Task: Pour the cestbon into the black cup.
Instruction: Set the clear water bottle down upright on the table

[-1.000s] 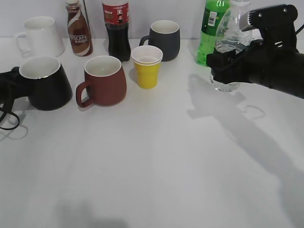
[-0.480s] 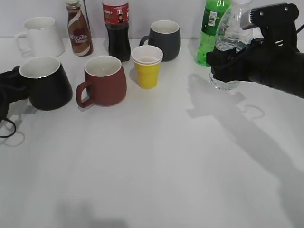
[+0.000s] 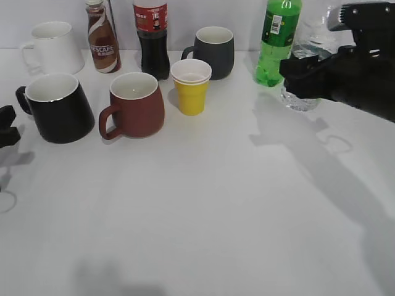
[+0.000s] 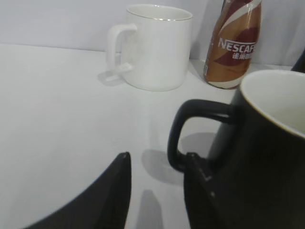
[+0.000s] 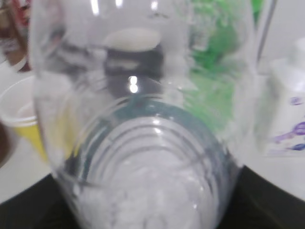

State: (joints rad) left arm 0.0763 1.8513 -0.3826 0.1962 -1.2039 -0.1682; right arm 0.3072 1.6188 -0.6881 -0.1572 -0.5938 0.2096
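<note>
Right tool (image 3: pixel 303 75) clenched around the cestbon (image 3: pixel 303 86), upright just right of the green bottle (image 3: pixel 276 42). Left tool (image 4: pixel 157 191) released, fingers just clear of the black cup's (image 3: pixel 57 108) handle on the desk (image 3: pixel 203 203).

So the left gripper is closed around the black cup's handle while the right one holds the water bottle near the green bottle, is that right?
Not quite. The left gripper is open and off the black cup: the left wrist view shows the handle in front of its fingers with table showing between, and the exterior view shows it standing clear. The right gripper does hold the water bottle near the green bottle.
</note>
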